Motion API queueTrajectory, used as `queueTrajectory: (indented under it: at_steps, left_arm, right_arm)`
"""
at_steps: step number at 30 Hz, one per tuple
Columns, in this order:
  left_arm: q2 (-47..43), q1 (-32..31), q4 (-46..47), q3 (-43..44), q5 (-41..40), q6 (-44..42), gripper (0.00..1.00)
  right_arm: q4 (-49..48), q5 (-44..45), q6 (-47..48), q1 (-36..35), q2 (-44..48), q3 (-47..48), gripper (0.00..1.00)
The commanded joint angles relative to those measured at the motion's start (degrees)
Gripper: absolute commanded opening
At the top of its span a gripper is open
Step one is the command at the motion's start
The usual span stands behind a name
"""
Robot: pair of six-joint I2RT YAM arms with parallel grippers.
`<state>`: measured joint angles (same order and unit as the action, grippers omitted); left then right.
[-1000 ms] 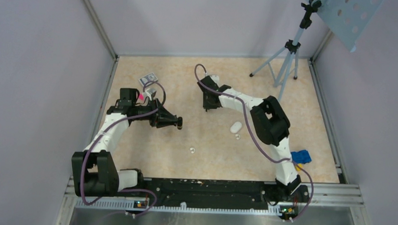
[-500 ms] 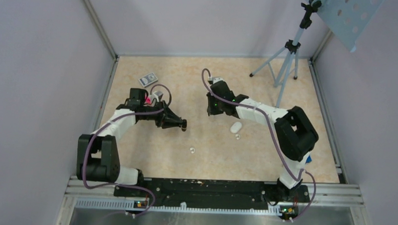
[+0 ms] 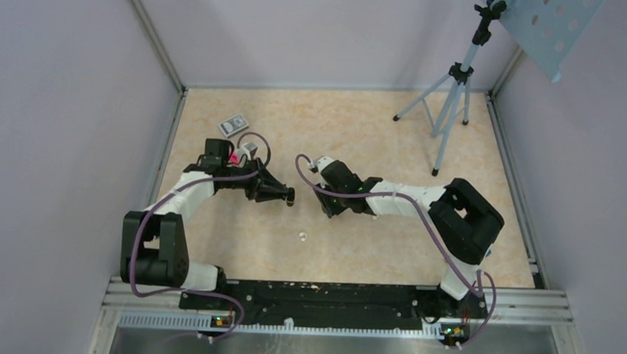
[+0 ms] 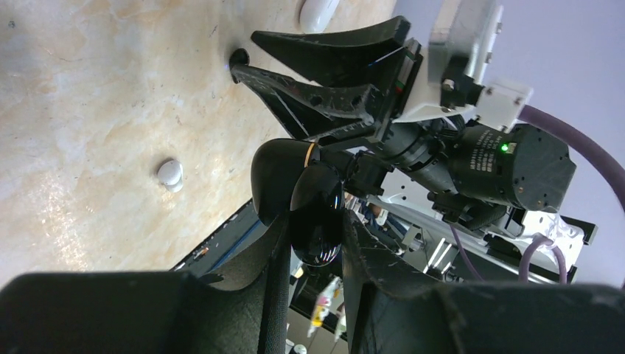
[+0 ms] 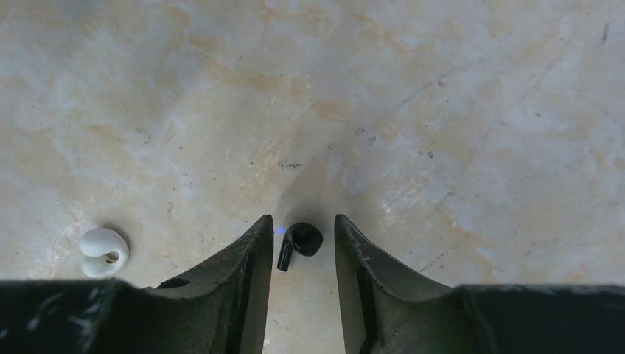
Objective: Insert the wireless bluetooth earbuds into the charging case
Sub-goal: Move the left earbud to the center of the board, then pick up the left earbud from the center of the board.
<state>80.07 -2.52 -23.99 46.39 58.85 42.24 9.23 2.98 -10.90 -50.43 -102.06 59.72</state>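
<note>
Overhead and wrist views of a pale marbled table (image 3: 359,123) with two robot arms; every place below is given relative to the right gripper (image 3: 329,211), which is low over the middle of the table.

A camera tripod (image 3: 453,87) stands well beyond it, toward the far right corner. The left gripper (image 3: 288,196) is just to its left, tips pointing at it, the two apart. A grey patterned box (image 3: 233,125) lies well off to its far left.

The white charging case (image 4: 318,7) lies on the table near the right gripper. From the left wrist it shows just past the right gripper's fingers, cut off by the edge of the view. From overhead the right arm hides it.

The left gripper is clamped on a glossy black rounded object (image 4: 306,188).

One white earbud (image 3: 302,236) lies on the table near the right gripper, on its near-left side, touching nothing.

The right gripper's jaws stand apart, one on each side of a small black item (image 5: 298,238) on the table, with a slim gap either side.
</note>
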Motion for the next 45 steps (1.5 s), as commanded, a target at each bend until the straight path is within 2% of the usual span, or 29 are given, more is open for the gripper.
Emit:
queueTrajectory:
  at_steps: [1, 4, 10, 15, 20, 30, 45]
  left_arm:
    - [-1.7, 0.1, 0.7, -0.3, 0.5, -0.9, 0.0]
    - [-1.6, 0.1, 0.8, -0.4, 0.5, -1.0, 0.0]
    - [-1.4, 0.1, 1.2, -0.9, 0.7, -0.9, 0.0]
    - [-1.5, 0.1, 1.2, -1.1, 0.9, -1.3, 0.0]
    - [-1.3, 0.0, 1.2, -1.1, 1.2, -1.5, 0.0]
    - [-1.2, 0.1, 0.8, -1.0, 1.8, -2.2, 0.0]
    - [-1.5, 0.1, 0.7, -1.3, 2.1, -2.5, 0.0]
  right_arm:
    - [-2.1, 2.6, 0.9, -0.1, 4.3, -0.1, 0.38]
    - [1.4, 6.6, -2.7, -0.4, 4.3, 1.4, 0.43]
    - [7.5, 10.5, -14.2, -2.3, 5.6, 3.2, 0.45]
    - [7.0, 10.7, -21.0, -3.9, 5.6, 2.3, 0.48]
    - [7.8, 13.6, -25.8, -4.0, 3.1, 3.3, 0.45]
    - [7.5, 13.4, -29.0, -4.0, -2.7, 6.5, 0.35]
    - [12.6, 16.5, -28.6, -5.8, -3.9, 8.8, 0.34]
